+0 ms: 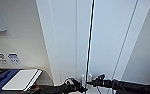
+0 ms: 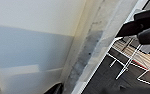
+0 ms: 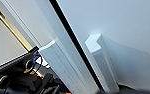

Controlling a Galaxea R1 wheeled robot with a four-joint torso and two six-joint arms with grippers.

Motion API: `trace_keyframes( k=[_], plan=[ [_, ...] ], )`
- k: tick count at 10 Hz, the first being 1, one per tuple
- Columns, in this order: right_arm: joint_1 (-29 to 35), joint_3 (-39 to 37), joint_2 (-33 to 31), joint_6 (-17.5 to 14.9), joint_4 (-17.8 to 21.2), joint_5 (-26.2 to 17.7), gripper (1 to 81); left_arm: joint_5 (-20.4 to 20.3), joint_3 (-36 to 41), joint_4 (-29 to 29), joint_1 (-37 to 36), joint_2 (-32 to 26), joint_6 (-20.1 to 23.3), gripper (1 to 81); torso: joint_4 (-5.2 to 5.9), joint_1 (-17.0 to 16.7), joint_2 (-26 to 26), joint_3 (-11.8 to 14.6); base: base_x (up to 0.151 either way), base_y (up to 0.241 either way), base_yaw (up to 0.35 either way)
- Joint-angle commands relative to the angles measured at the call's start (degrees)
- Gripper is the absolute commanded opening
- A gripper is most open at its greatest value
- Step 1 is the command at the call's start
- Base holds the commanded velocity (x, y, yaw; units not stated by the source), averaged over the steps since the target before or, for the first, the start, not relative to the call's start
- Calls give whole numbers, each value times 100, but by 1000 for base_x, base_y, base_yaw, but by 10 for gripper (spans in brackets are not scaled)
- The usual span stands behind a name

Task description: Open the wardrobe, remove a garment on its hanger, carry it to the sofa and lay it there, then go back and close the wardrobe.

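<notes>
The wardrobe point(image 1: 108, 37) stands right in front of me, its two white doors meeting at a thin dark slit point(image 1: 90, 37). Two small vertical white handles point(image 1: 83, 79) point(image 1: 90, 78) sit side by side low on the doors. My left gripper point(image 1: 80, 88) is at the left handle and my right gripper point(image 1: 91, 82) is at the right handle. The right wrist view shows both handles close up, the left handle point(image 3: 63, 67) and the right handle point(image 3: 103, 65), with the dark slit between them. White door panel point(image 2: 28, 50) shows large in the left wrist view.
A white flat board point(image 1: 22, 79) lies on something blue at the lower left. Small labels point(image 1: 13, 58) are on the wall left of the wardrobe. Thin white frame legs point(image 2: 127, 65) stand on a dark floor beside the wardrobe.
</notes>
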Motion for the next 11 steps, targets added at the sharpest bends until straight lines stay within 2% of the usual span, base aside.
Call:
trace_keyframes(
  k=[1, 4, 8, 11],
  plan=[
    [477, 807, 628, 113, 17, -551, 811, -378, 1161, -62, -693, 472, 51, 811, 0, 0, -3, 0, 0, 0, 0],
    [364, 851, 822, 105, -133, -560, 811, -378, 1557, -62, -658, 200, 51, 811, 0, 0, -3, 0, 0, 0, 0],
    [144, 1388, 611, 113, -581, -657, 811, -378, 1944, -53, -456, -82, 51, 811, 0, 0, -3, 0, 0, 0, 0],
    [-32, 1685, 410, 105, -764, -666, 811, -378, 2163, -53, -333, -240, 51, 811, 0, 0, -3, 0, 0, 0, 0]
  ],
)
